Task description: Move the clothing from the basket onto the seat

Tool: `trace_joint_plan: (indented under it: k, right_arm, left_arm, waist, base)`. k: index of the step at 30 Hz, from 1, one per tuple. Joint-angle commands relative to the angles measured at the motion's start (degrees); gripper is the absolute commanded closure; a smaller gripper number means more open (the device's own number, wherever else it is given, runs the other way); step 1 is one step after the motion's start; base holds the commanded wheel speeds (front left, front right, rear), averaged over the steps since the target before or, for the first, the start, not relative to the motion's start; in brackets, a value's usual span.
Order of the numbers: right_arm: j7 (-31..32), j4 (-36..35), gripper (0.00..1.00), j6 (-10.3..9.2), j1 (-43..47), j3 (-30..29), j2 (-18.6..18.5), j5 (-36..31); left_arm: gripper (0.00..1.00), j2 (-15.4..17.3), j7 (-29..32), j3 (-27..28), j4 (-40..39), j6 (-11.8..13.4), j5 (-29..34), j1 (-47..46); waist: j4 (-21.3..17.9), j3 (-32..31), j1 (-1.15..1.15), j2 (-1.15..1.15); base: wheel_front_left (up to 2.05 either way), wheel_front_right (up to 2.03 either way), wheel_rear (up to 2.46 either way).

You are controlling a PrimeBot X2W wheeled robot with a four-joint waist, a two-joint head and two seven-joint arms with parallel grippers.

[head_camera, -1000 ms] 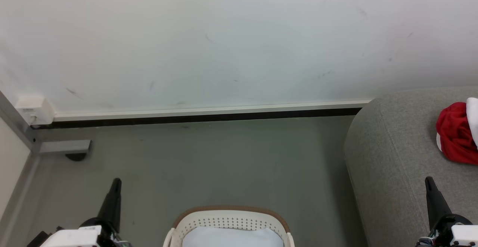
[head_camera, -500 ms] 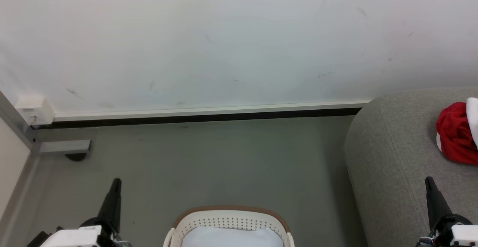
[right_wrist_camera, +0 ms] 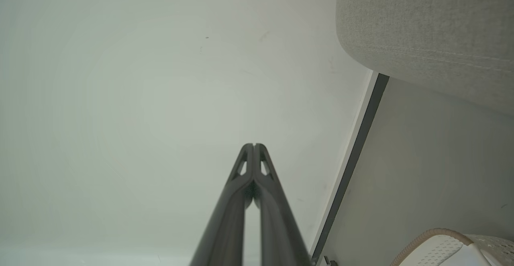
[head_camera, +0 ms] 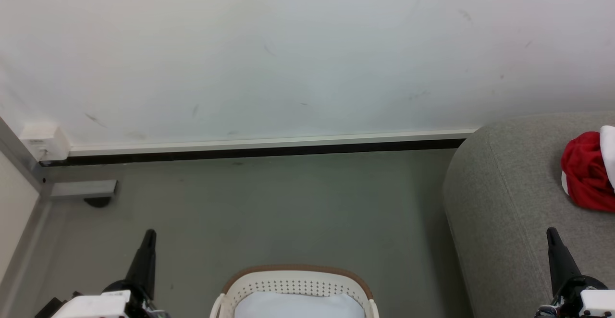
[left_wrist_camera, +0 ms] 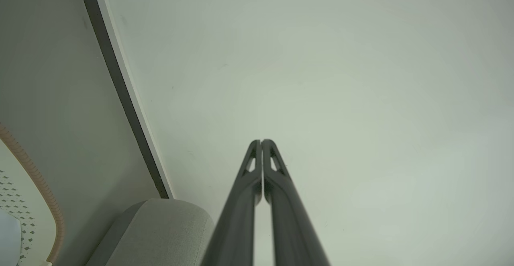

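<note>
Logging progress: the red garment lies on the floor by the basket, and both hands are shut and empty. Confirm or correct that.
One point is wrong: the garment lies on the sofa, not on the floor by the basket. The head view shows it there. The rest stands: the left hand and right hand are shut and empty.

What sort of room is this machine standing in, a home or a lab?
Probably a lab corner set up like a living room: a grey sofa with red clothing on it, a laundry basket on the grey floor, and a plain scuffed white wall.
</note>
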Motion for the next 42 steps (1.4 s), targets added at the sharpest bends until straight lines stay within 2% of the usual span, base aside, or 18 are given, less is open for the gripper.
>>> trace_joint_plan:
  k: [1, 42]
  right_arm:
    - [0.2, 0.1, 1.00, -0.12, -0.7, -0.2, 0.1, -0.2]
    - [0.3, 0.1, 1.00, -0.12, -0.7, -0.5, 0.2, -0.5]
  left_arm:
    - [1.00, 0.1, 0.2, 0.1, 0.0, -0.1, -0.8, -0.5]
    - [1.00, 0.1, 0.2, 0.1, 0.0, -0.1, -0.8, -0.5]
  waist:
    - [0.0, 0.0, 0.00, 0.00]
    - [0.0, 0.0, 0.00, 0.00]
  base:
    - [0.00, 0.00, 0.00]
    - [0.00, 0.00, 0.00]
